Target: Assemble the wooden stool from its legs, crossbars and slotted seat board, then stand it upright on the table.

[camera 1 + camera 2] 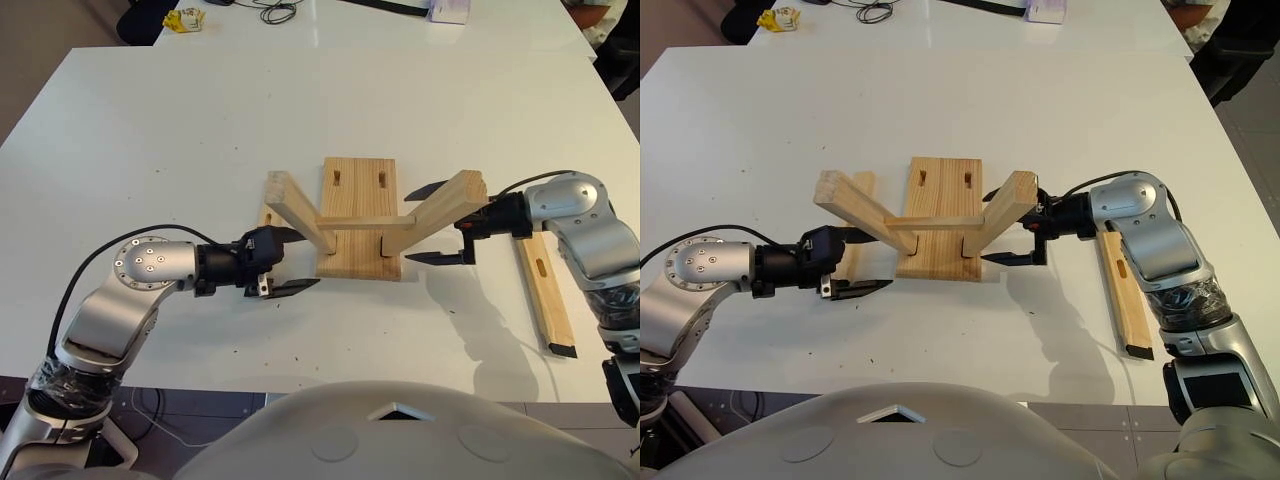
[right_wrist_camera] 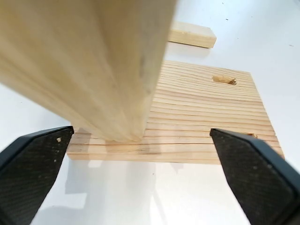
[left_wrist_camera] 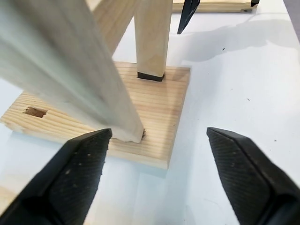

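- Head views: the slotted seat board [image 1: 358, 185] lies flat at the middle of the white bench [image 1: 150, 130].
- Two legs rise from its near part and splay outward. The left leg [image 1: 293, 203] leans to the left and the right leg [image 1: 447, 203] to the right. A crossbar [image 1: 365, 224] runs level between them.
- The left pincer [image 1: 305, 260] sits low by the foot of the left leg. It is spread wide and holds nothing.
- The right pincer [image 1: 410, 225] is also spread wide. One finger sits on each side of the right leg, and neither is pressed to it.
- A spare leg [image 1: 545, 290] with a slot and a dark tip lies flat on the bench, right of the right pincer. A wooden piece [image 1: 862, 185] lies flat just left of the board, behind the left leg.
- Left wrist view: the two dark fingers [image 3: 70, 183] stand far apart. The left leg's lower end meets the board near its edge, just beside one finger; I cannot tell whether they touch. Farther along, the right leg's dark-capped end stands on the board. An open slot [image 3: 35, 111] shows at the board's other side.
- Right wrist view: the fingers [image 2: 253, 173] gape on both sides of the right leg, with bench showing in the gaps. The board lies beyond, with one slot visible in it.
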